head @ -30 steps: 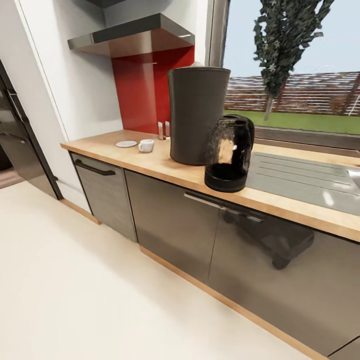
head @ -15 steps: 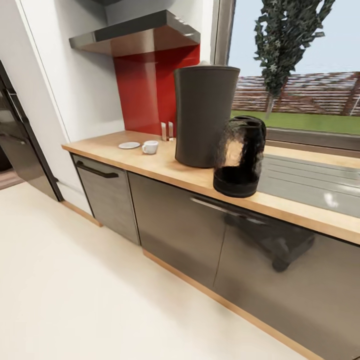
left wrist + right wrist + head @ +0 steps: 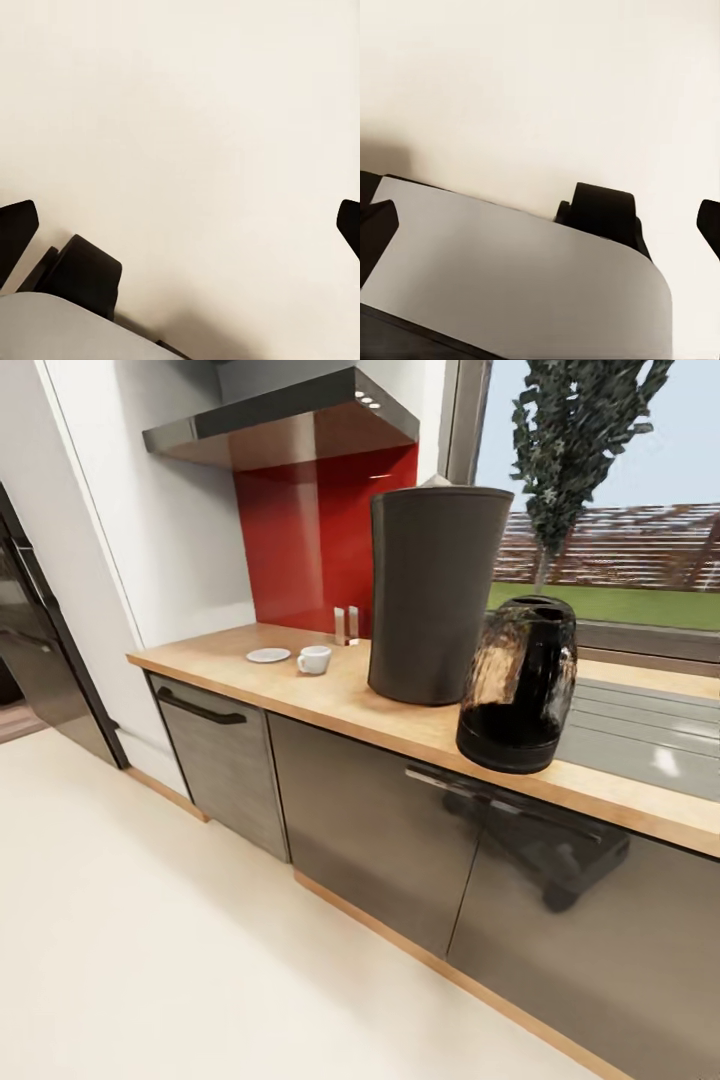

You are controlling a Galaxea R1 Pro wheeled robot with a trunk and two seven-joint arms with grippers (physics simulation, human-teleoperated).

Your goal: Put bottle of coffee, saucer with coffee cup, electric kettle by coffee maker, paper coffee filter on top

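On the wooden countertop (image 3: 395, 722) stands the coffee maker (image 3: 435, 595), a tall dark cylinder with a small pale tip peeking over its top rim. The dark glass electric kettle (image 3: 520, 685) sits close beside it, nearer the counter's front edge. Farther left lie the white saucer (image 3: 268, 655) and, beside it on the bare wood, the white coffee cup (image 3: 314, 659). The bottle of coffee is out of view. My left gripper (image 3: 181, 229) is open over pale floor. My right gripper (image 3: 540, 229) is open too, above the robot's grey base.
A steel range hood (image 3: 290, 430) and red backsplash (image 3: 300, 550) sit behind the cup. Two small shakers (image 3: 346, 625) stand by the wall. A steel drainboard (image 3: 640, 730) lies right of the kettle. Grey cabinet fronts (image 3: 380, 830) run below, a dark fridge (image 3: 40, 660) at left.
The head camera has moved, so the counter and its things now look larger and sit further right. Nothing on the counter has shifted itself.
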